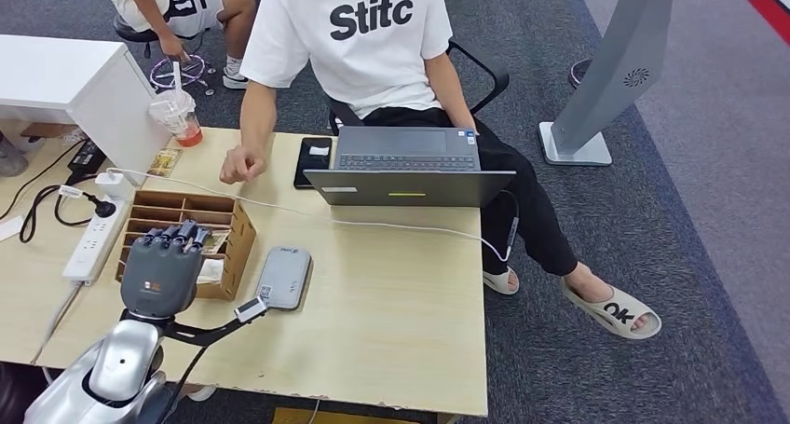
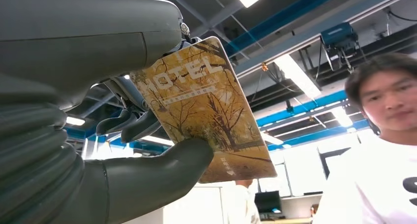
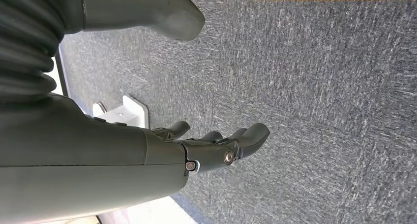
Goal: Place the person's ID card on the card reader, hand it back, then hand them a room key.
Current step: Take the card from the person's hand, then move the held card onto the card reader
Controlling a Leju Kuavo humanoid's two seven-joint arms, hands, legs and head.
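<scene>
My left hand (image 1: 160,266) is raised over the wooden card box (image 1: 238,221) at the table's left. It holds a room key card (image 2: 209,106), yellow-brown with tree artwork and the word MOTEL, pinched between thumb (image 2: 167,170) and fingers (image 2: 129,120). The grey card reader (image 1: 283,276) lies flat on the table just right of the box, with nothing on it. A person in a white T-shirt (image 1: 359,33) sits across the table, one fist (image 1: 240,166) resting on the tabletop. My right hand (image 3: 216,147) hangs over dark carpet, its fingers slightly curled and holding nothing.
An open laptop (image 1: 407,166) and a black phone (image 1: 313,160) sit at the table's far side, with a white cable (image 1: 391,225) running across. A power strip (image 1: 91,242) and a plastic cup (image 1: 175,116) are at the left. A grey stand (image 1: 606,88) rises at right.
</scene>
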